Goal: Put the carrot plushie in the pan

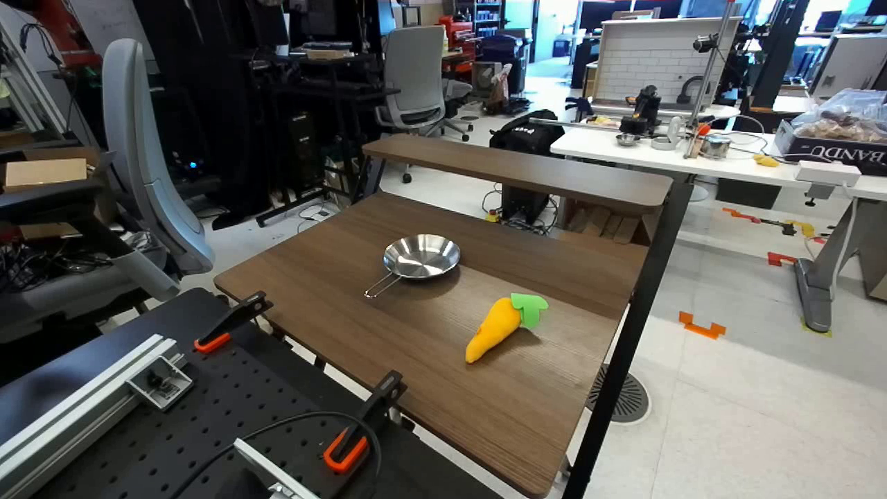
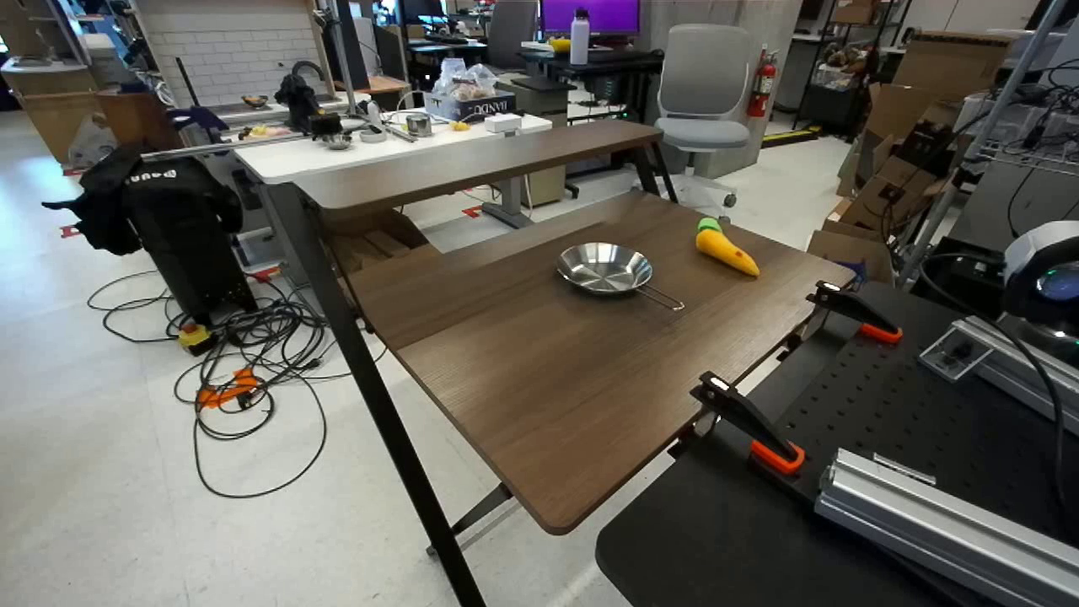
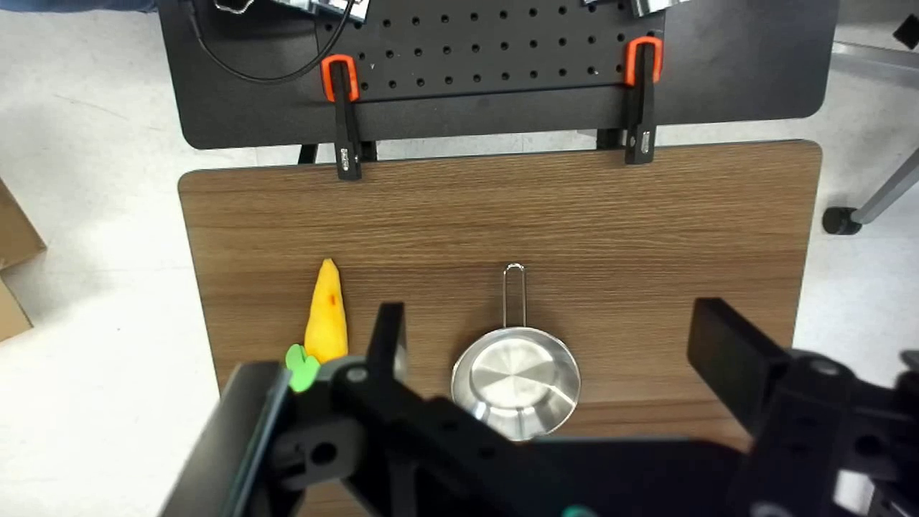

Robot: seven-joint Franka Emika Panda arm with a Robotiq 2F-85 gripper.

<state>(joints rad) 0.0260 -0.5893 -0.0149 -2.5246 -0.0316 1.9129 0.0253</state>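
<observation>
The carrot plushie point(image 1: 495, 328) lies on its side on the brown table, a yellow-orange cone with a green tuft. It also shows in an exterior view point(image 2: 727, 251) and, left of the gripper, in the wrist view point(image 3: 327, 316). The silver pan point(image 1: 421, 256) sits upright on the table with its thin wire handle; it also shows in an exterior view point(image 2: 605, 268) and in the wrist view point(image 3: 514, 380). The pan holds nothing. My gripper point(image 3: 551, 316) is wide open and empty, high above the table, covering the pan's lower rim in the wrist view. Neither exterior view shows it clearly.
The brown table point(image 1: 346, 333) carries a raised shelf point(image 1: 513, 170) along its far side. A black base table point(image 2: 843, 472) adjoins the near edge, with two orange-tipped black clamps point(image 3: 346, 118) point(image 3: 641, 100) reaching over the brown table's edge.
</observation>
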